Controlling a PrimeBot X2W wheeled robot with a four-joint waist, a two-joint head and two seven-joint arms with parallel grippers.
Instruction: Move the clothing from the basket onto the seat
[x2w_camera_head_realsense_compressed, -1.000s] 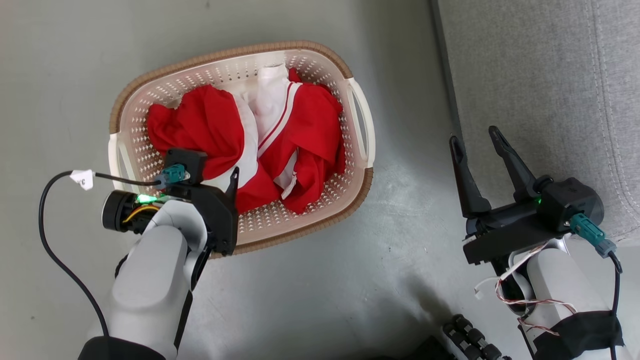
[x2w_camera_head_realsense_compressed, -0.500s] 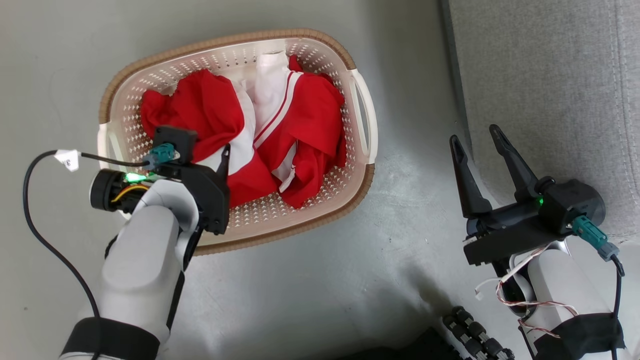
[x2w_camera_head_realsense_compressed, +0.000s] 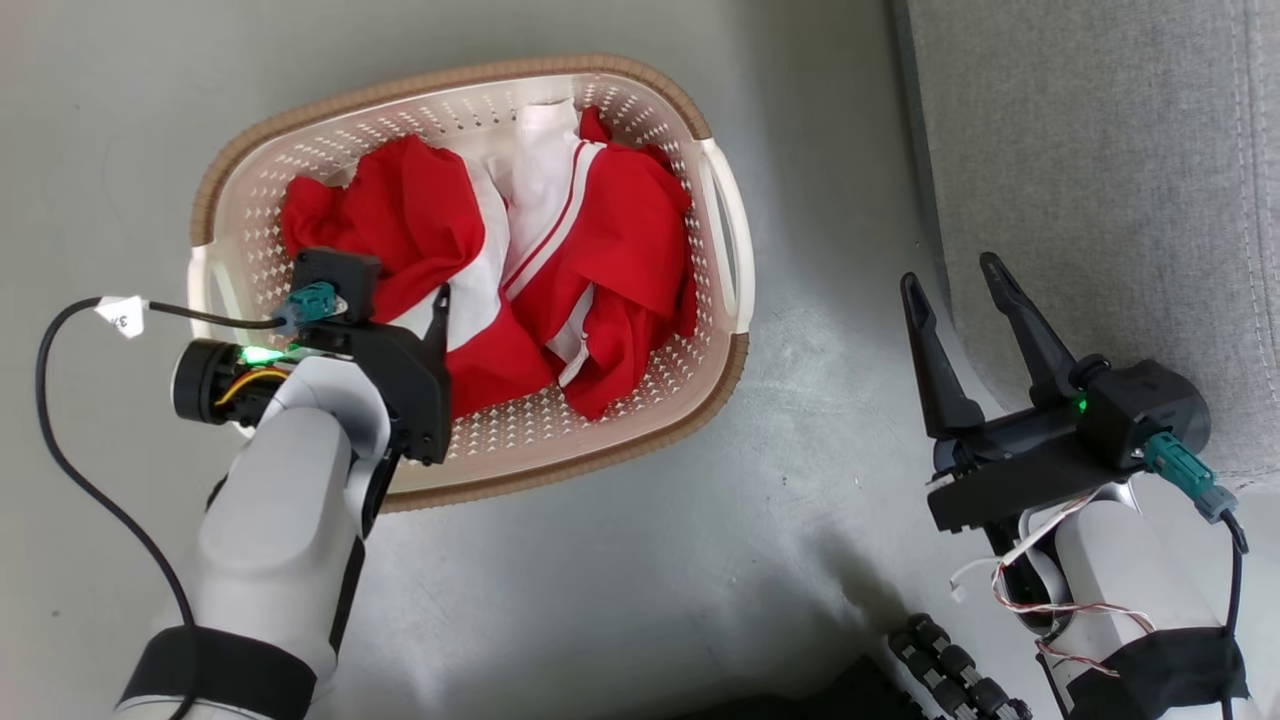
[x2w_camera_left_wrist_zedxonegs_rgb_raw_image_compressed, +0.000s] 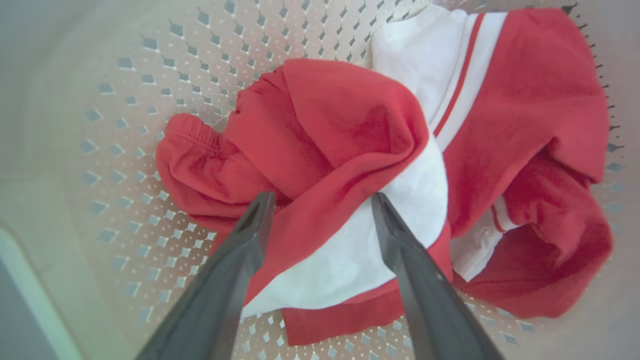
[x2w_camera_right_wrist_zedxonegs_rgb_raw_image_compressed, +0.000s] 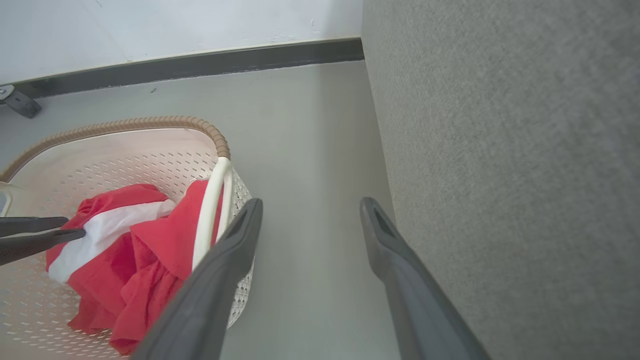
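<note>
We have our left hand (x2w_camera_left_wrist_zedxonegs_rgb_raw_image_compressed: 322, 200) down inside the basket (x2w_camera_head_realsense_compressed: 460, 82), which sits on the floor (x2w_camera_head_realsense_compressed: 650, 580) in the upper left of the head view. Its two fingers are spread and straddle a raised fold of the clothing (x2w_camera_head_realsense_compressed: 610, 230), where red meets a broad white panel. We judge that this fold is chosen because it stands proud of the heap and gives the fingers something to close on. Nothing is pinched yet.

The clothing lies crumpled across the basket's bottom, all of it inside the rim and none on the seat (x2w_camera_head_realsense_compressed: 1100, 200), the grey sofa at the upper right of the head view.

Our right hand (x2w_camera_head_realsense_compressed: 950, 275) hangs at the right of that view, over the floor just beside the seat's edge, fingers spread and holding nothing. We judge it is parked there to leave the basket free for the other arm.

The task looks to be at its first grasp. The next move calls for closing on the fold and lifting high enough to clear the rim.
</note>
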